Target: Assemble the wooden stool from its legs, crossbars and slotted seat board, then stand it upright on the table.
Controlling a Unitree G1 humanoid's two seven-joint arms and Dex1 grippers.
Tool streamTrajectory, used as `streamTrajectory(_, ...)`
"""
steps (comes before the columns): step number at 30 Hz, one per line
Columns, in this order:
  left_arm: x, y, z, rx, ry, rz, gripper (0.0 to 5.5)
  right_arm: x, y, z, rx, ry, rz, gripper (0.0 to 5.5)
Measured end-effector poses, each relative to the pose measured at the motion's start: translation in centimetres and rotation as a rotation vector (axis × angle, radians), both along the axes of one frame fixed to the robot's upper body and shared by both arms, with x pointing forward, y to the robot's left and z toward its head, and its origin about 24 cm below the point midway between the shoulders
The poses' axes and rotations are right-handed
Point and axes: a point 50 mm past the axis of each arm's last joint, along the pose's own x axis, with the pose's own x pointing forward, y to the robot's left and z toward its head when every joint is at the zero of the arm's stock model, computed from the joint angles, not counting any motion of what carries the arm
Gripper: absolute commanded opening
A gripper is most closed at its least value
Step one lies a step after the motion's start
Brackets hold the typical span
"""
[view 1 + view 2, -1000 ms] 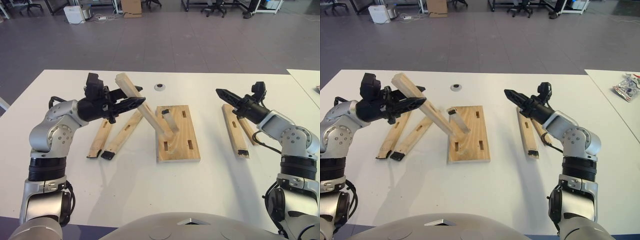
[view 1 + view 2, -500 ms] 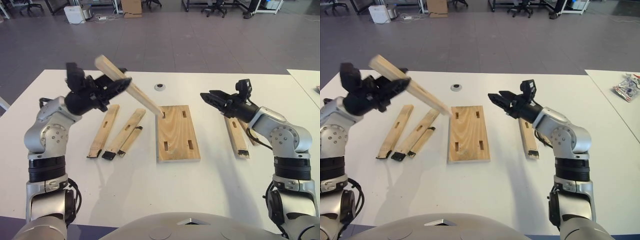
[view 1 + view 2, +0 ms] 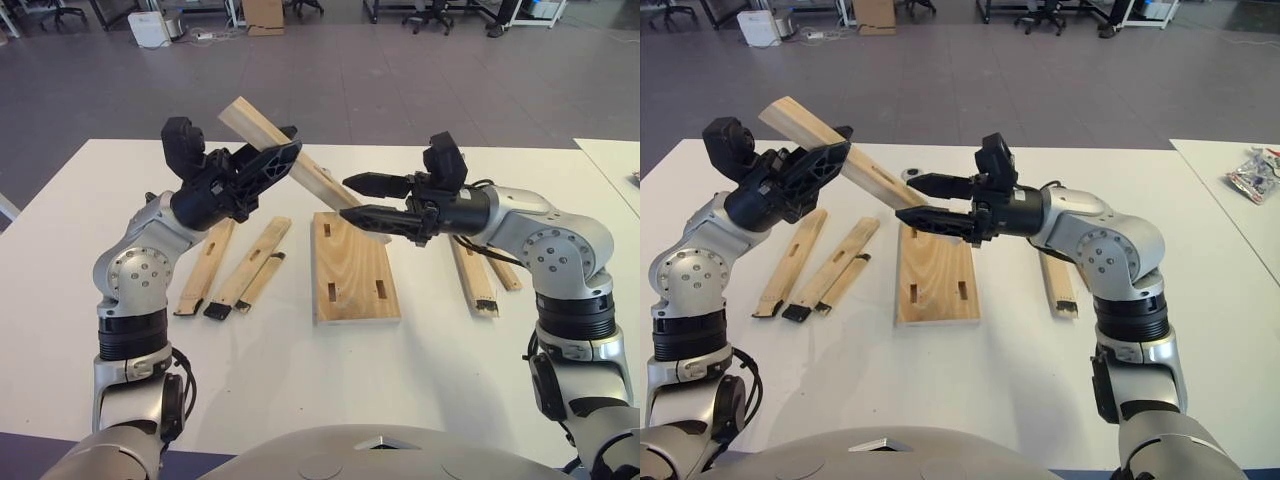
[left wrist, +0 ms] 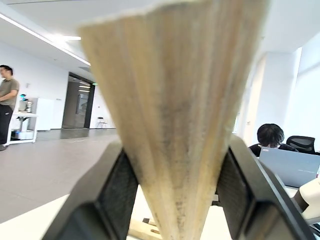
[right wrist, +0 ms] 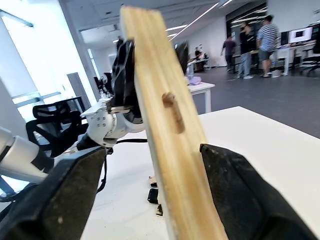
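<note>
Wooden leg is clamped in the left gripper; the right gripper, spread wide around its lower end, should close squarely first.

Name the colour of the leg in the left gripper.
Pale unpainted wood, finely grained; the leg shows best in the left wrist view.

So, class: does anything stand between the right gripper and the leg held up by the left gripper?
Nothing visible does. The right gripper is open, its fingers on either side of the leg at its lower end, above the seat board.
</note>
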Motion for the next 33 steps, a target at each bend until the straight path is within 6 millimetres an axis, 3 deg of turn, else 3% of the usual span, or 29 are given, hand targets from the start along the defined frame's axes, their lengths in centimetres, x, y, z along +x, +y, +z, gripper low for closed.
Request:
streamTrajectory(6,-0.8,-0.6,0.3,-0.017,0.026,-0.1,2.06,0.7,-0.1,-1.1,-0.045,0.066,0.001,3.51)
streamTrajectory(12,-0.8,-0.4,0.3,-0.016,0.032,-0.09,2.06,0.4,0.1,-1.3,-0.056,0.09,0.042,2.21)
streamTrajectory(18,-0.7,-0.3,0.3,-0.03,0.043,-0.088,2.06,0.3,0.1,-1.2,-0.051,0.09,0.055,2.18)
streamTrajectory(20,-0.3,-0.3,-0.1,-0.038,0.085,-0.051,2.74,0.5,0.0,-1.2,-0.045,0.092,0.025,2.08)
streamTrajectory(22,0.2,-0.1,-0.4,-0.021,0.114,0.001,2.87,0.9,-0.1,-1.2,-0.04,0.095,-0.034,2.08)
streamTrajectory(24,1.2,1.1,-1.0,0.003,0.094,0.141,2.87,2.4,-0.9,-1.4,-0.021,0.088,-0.207,2.07)
streamTrajectory(26,1.8,3.7,-1.8,0.031,0.071,0.321,2.87,4.0,-2.9,-1.8,-0.042,0.079,-0.42,2.07)
streamTrajectory(28,1.5,5.8,-4.1,0.107,0.106,0.475,2.87,4.5,-4.3,-2.7,-0.087,0.075,-0.588,2.07)
streamTrajectory(29,1.5,6.6,-5.2,0.16,0.132,0.568,2.87,4.6,-5.1,-3.5,-0.128,0.083,-0.686,2.07)
streamTrajectory(31,1.0,8.2,-7.9,0.272,0.213,0.772,2.87,3.7,-6.9,-7.8,-0.254,0.197,-0.921,2.07)
streamTrajectory(33,0.8,8.2,-8.7,0.248,0.269,0.887,2.87,2.3,-7.1,-10.4,-0.372,0.234,-1.056,2.07)
